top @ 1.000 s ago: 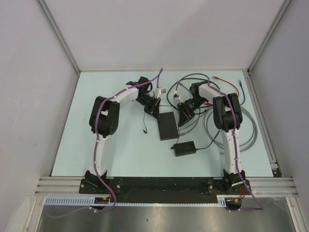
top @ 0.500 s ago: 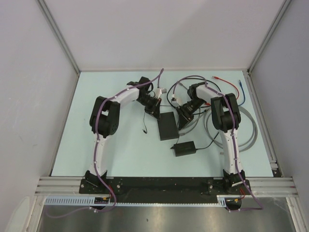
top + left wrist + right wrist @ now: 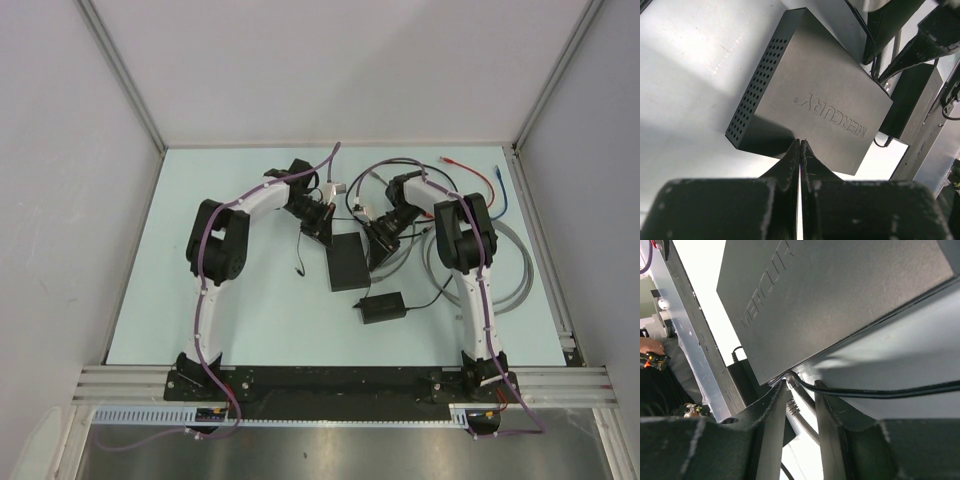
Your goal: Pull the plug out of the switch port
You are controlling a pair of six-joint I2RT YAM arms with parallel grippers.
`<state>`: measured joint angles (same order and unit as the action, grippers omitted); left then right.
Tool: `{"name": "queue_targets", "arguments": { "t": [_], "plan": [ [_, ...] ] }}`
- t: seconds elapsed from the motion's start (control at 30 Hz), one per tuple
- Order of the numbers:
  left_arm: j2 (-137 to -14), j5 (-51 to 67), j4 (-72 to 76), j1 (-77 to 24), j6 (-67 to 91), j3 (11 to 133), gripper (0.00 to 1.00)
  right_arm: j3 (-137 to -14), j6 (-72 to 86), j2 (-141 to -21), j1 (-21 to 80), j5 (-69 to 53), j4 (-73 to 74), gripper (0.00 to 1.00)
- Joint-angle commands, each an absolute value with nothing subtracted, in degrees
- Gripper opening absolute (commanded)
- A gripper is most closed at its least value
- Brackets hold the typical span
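Matte-black and flat, the switch (image 3: 347, 264) lies on the pale table (image 3: 250, 310) between the two arms. Its lettered face is up. Its long axis runs from the far side toward the arm bases, leaning slightly right at the near end. The raised "MERCURY" lettering (image 3: 832, 115) runs along that axis, and a grid of vent holes (image 3: 752, 100) covers one short end wall.

The left gripper (image 3: 800, 145) has its fingers pressed together with nothing between them. Their tips touch the box's left long edge.

The right gripper (image 3: 801, 386) is at the opposite side of the box, and its fingers (image 3: 770, 425) stand apart. Between them is the plug (image 3: 792, 402), a grey ribbed stem that meets the casing low at a corner. Whether the pads are pressing on it cannot be confirmed, as light shows in the gap lower down.

The switch port itself is hidden under the overhanging edge of the casing, so which edge carries it cannot be settled from these views. A thin black lead (image 3: 890, 389) runs to the same corner, and its end is also hidden.

The black power adapter (image 3: 382, 306) lies just beside the near right corner of the switch, not touching it. In the top view both sets of fingertips are too small and dark to make out — only the wrist cameras show them.
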<state>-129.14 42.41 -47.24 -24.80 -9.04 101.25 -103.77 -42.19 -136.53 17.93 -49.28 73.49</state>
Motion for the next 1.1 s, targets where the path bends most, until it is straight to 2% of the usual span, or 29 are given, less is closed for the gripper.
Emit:
{"name": "queue_targets", "arguments": {
  "t": [0.0, 0.07, 0.27, 0.4, 0.63, 1.07],
  "plan": [
    [-129.1, 41.4, -46.5, -25.2, -9.1, 102.9, 0.00, -103.6, -43.4, -140.0, 19.3, -43.2, 71.4, 0.31],
    [-129.1, 41.3, -46.4, -25.2, -9.1, 102.8, 0.00, -103.5, -43.2, -140.1, 19.3, -42.6, 71.2, 0.27],
    [-129.2, 40.8, -46.3, -25.2, -9.0, 102.9, 0.00, -103.8, -41.7, -140.4, 19.5, -39.8, 70.5, 0.08],
    [-129.2, 40.4, -46.2, -25.2, -8.8, 102.9, 0.00, -103.0, -39.0, -139.2, 19.7, -35.7, 67.7, 0.01],
    [-129.5, 40.3, -46.1, -25.3, -8.6, 103.0, 0.00, -105.3, -39.5, -139.2, 19.7, -32.0, 69.9, 0.00],
    [-129.6, 40.6, -46.1, -25.2, -8.5, 103.0, 0.00, -106.5, -44.5, -139.4, 19.7, -34.0, 76.5, 0.00]
  ]
}}
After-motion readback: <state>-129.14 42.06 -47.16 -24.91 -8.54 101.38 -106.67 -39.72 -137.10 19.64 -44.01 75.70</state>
